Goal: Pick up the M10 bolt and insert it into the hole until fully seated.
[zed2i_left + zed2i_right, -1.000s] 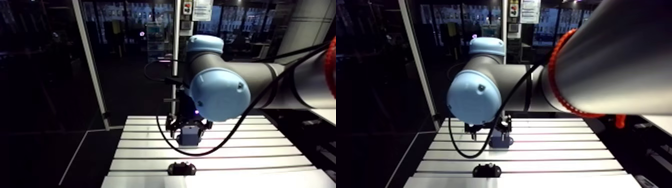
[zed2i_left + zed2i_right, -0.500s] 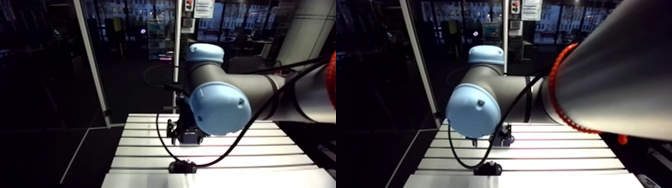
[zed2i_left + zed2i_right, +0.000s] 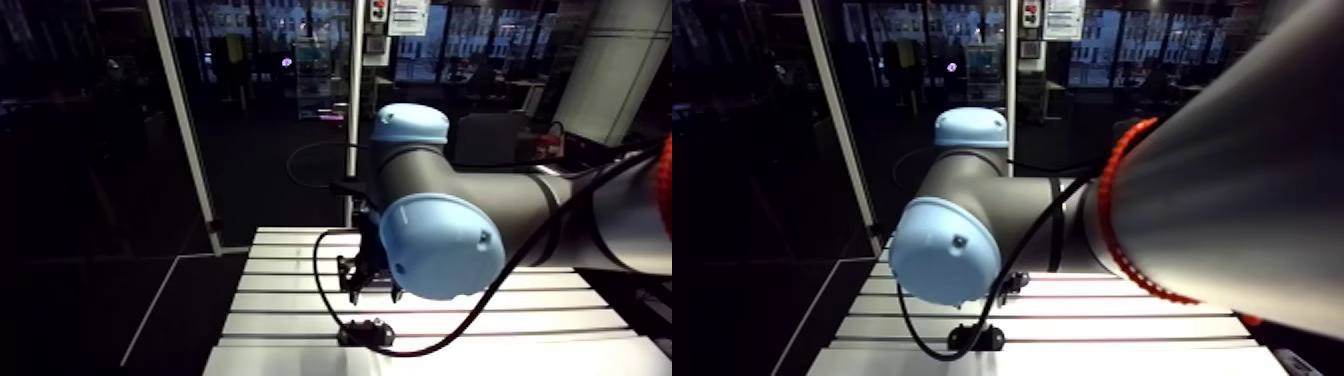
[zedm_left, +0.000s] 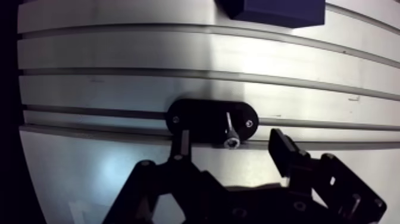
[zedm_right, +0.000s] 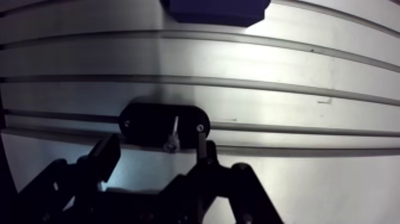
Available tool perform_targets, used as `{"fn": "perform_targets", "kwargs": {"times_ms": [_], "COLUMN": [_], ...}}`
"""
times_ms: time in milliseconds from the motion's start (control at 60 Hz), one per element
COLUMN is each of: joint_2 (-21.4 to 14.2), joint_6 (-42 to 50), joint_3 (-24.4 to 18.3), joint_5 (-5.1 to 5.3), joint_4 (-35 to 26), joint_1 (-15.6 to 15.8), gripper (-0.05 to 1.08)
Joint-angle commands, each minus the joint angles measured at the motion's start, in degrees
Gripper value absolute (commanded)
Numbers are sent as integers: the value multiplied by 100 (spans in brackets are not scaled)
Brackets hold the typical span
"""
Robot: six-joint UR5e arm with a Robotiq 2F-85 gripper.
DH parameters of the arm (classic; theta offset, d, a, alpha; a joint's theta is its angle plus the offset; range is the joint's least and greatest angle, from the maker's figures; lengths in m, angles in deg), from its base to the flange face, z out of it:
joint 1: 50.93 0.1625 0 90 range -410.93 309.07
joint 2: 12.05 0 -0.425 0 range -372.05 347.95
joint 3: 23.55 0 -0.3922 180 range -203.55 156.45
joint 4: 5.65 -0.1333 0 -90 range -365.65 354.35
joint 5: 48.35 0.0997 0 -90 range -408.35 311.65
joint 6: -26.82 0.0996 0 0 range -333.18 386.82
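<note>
Currently logged: one gripper, fingers spread wide apart and holding nothing. It hangs over the bolt, which sits in the gap between them. The pickup is not yet made.

Risks, as judged:
- The bolt is thin and stands upright. Fingers closing too high would pass over it, and fingers closing too low would strike the holder beneath it.
- The round shank looks loose. An off-centre squeeze could tilt it in the holder.
- A skewed grip would carry the bolt tilted. It could then jam at the mouth of the hole instead of seating.

Containers and contents:
- Holder: black, oval, with a small fastener at each end. It sits near the table edge closest to the arm camera.
- Holder contents: one small silvery bolt standing upright. Its head is on top and its shank points down into the holder. Nothing else is in the holder.
- Block: dark blue, further toward the far edge and well apart from the holder. It presumably carries the hole, but none shows, so its contents cannot be told.
</note>
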Motion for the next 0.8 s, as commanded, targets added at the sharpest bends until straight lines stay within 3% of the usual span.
{"fn": "perform_targets", "kwargs": {"times_ms": [17,667,800], "joint_2": [6,109,147], "joint_6": [-1,8,8], "joint_3": [117,207,207], "joint_5": [-30,-30,-88], "joint_4": [16,69,78], "joint_1": [-8,-35,-44], "gripper": [31,40,40]}}
